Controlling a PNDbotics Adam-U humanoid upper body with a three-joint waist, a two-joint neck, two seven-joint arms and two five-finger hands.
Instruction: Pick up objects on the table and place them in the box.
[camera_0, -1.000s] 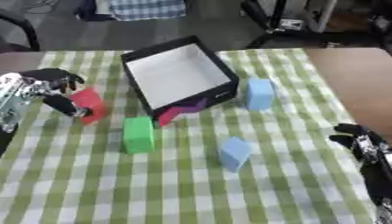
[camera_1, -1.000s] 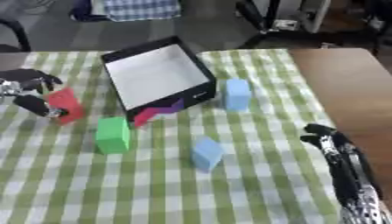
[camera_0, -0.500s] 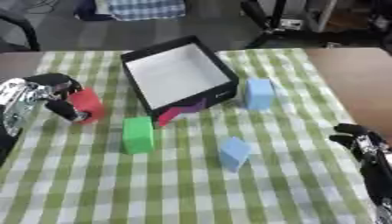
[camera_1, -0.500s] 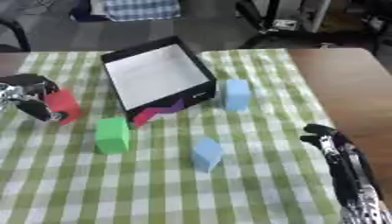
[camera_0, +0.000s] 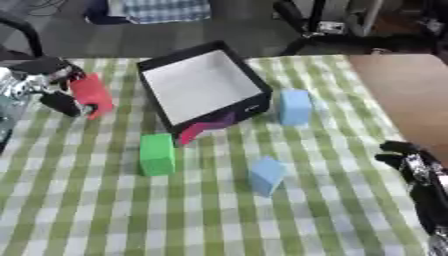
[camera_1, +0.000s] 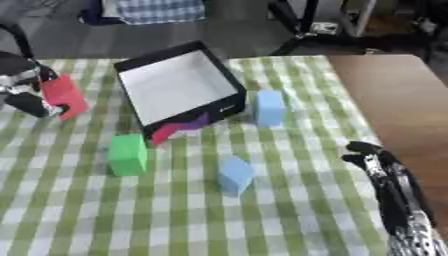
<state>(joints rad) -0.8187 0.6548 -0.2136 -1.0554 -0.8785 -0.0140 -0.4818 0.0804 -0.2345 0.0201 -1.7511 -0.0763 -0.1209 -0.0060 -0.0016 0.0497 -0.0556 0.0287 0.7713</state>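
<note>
Left hand at the counter's left edge, fingers clamped on an upright red block, tilted slightly.

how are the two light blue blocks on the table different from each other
The far blue block stands upright beside the box, near its right corner; the near blue block sits apart in the open, further from the box. The far blue block looks taller and squarely set; the near blue block looks shorter and tilted or turned at an angle. Both are light blue, rest on the checked cloth, and are untouched by either hand.

Lab or workshop: chair bases behind a checked table.
</note>
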